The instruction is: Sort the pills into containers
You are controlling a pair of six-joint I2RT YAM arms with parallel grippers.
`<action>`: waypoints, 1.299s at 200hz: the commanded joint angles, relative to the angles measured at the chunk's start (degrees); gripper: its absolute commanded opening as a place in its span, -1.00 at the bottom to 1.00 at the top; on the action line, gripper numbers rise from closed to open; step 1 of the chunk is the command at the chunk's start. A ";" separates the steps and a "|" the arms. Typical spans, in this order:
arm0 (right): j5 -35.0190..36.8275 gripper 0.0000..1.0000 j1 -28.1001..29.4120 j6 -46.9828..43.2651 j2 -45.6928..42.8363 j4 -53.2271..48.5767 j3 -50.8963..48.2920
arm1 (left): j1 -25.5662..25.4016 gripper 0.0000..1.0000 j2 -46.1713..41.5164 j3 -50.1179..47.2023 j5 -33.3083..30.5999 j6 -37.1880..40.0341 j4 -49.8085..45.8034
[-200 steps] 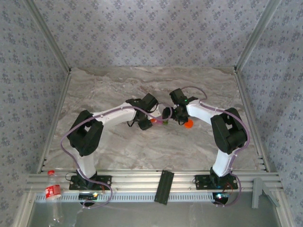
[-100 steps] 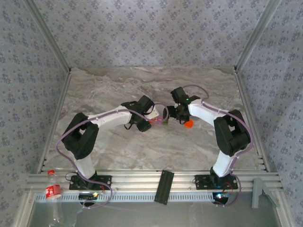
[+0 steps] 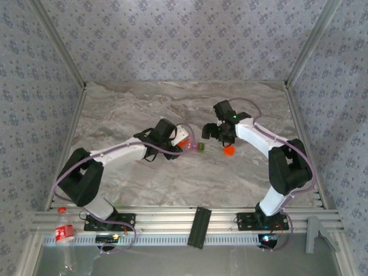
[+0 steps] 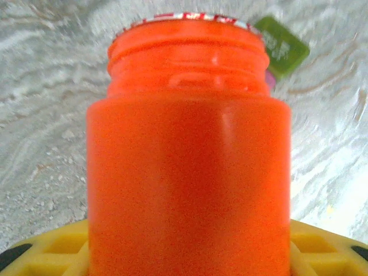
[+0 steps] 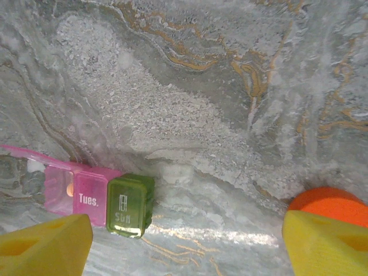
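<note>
My left gripper (image 3: 174, 145) is shut on the orange pill bottle (image 4: 187, 172), whose uncapped mouth points toward the containers; its yellow fingers (image 4: 49, 247) flank the bottle's base. The containers (image 3: 198, 148) lie just beyond the mouth, an open pink box beside a shut pink "Tues." box (image 5: 86, 194), joined to a shut olive-green "Sun" box (image 5: 130, 206). A small pale pill (image 5: 69, 188) seems to rest inside the open pink box. My right gripper (image 3: 211, 131) hovers open above and right of the containers, its fingertips (image 5: 46, 244) wide apart with nothing between them.
The bottle's orange cap (image 3: 229, 150) lies on the marble table (image 3: 132, 109) right of the containers, also by my right fingertip as the cap (image 5: 330, 202). A black bar (image 3: 199, 225) and a plastic water bottle (image 3: 64, 234) sit at the near rail.
The left arm has risen slightly, still holding the bottle near the containers. The right gripper has drawn back up and to the right, away from the containers.
</note>
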 commanded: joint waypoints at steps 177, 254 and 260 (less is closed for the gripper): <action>5.61 1.00 -6.51 -2.54 -9.26 -9.90 -4.83 | 0.39 -1.00 -18.67 -9.51 6.88 -10.43 44.21; 3.58 0.91 -7.26 -2.61 -2.38 -11.18 -5.16 | 0.44 -1.00 -19.59 -6.10 7.22 -16.34 52.55; 3.78 0.90 -7.22 -2.71 -1.67 -11.39 -5.12 | 0.39 -1.00 -19.68 -5.74 7.41 -16.89 52.91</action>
